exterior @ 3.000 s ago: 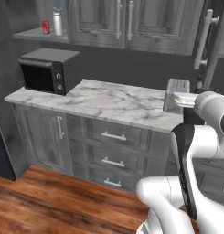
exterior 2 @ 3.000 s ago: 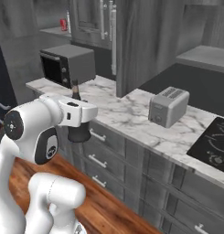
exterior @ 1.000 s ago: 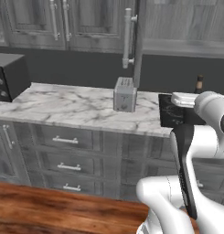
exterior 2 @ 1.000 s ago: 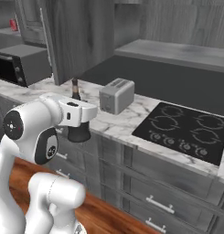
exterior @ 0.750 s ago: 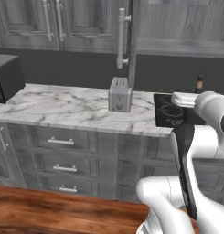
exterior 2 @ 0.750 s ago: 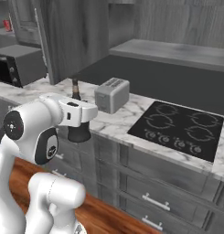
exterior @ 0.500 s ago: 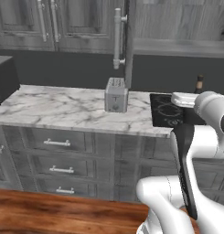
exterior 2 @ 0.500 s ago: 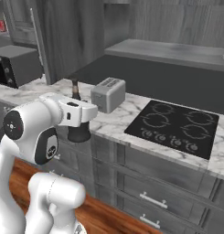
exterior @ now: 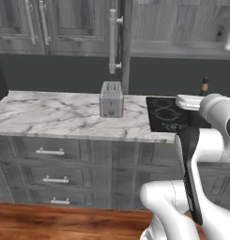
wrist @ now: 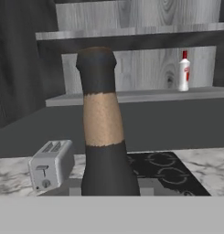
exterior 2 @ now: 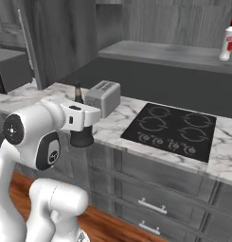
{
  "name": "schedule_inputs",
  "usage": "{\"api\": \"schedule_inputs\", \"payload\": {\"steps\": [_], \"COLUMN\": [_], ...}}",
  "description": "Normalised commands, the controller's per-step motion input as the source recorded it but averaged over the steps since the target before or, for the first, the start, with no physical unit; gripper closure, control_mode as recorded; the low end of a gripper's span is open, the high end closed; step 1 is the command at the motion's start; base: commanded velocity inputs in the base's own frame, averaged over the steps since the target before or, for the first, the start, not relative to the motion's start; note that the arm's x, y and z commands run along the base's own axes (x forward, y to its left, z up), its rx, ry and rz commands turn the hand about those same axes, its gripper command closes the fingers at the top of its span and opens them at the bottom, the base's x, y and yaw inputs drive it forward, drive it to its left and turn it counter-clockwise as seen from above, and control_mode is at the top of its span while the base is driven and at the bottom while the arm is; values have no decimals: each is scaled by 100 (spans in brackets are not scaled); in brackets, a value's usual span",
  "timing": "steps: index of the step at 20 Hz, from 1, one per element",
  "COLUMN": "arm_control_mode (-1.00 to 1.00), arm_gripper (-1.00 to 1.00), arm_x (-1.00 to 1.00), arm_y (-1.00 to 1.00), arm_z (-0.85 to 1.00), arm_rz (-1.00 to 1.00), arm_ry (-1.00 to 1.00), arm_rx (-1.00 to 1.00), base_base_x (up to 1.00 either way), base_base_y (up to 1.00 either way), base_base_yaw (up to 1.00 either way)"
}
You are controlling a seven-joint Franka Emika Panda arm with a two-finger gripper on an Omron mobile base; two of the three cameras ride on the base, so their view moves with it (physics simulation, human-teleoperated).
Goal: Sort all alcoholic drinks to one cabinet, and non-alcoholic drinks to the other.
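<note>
Right in front of me rises the neck of the dark bottle (wrist: 103, 132), upright, with a tan band around its middle and a dark top. At eight o'clock a grey toaster (wrist: 50, 165) sits on the marble counter (wrist: 13, 176). At four o'clock lies the black cooktop (wrist: 164, 172). At two o'clock a white bottle with red cap (wrist: 184, 71) stands on a grey shelf (wrist: 145, 95)

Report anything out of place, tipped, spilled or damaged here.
Nothing stands out. The dark bottle is upright in the shut gripper, the toaster stands square on the marble counter, and the white red-capped bottle stands upright on the shelf. No spills or damage show.
</note>
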Motion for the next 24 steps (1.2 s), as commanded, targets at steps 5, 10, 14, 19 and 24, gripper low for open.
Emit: {"api": "schedule_inputs", "payload": {"steps": [5,10,14,19,24], "arm_control_mode": [100,100,100,100,100], "arm_gripper": [100,100,100,100,100], "arm_x": [0,0,0,0,0], "arm_y": [0,0,0,0,0], "arm_z": [0,0,0,0,0], "arm_rz": [0,0,0,0,0], "arm_ry": [0,0,0,0,0], "arm_rx": [0,0,0,0,0], "base_base_x": [32,32,34,32,32], "base_base_y": [-24,-20,-18,-20,-20], "base_base_yaw": [-12,-11,-10,-10,-10]}}
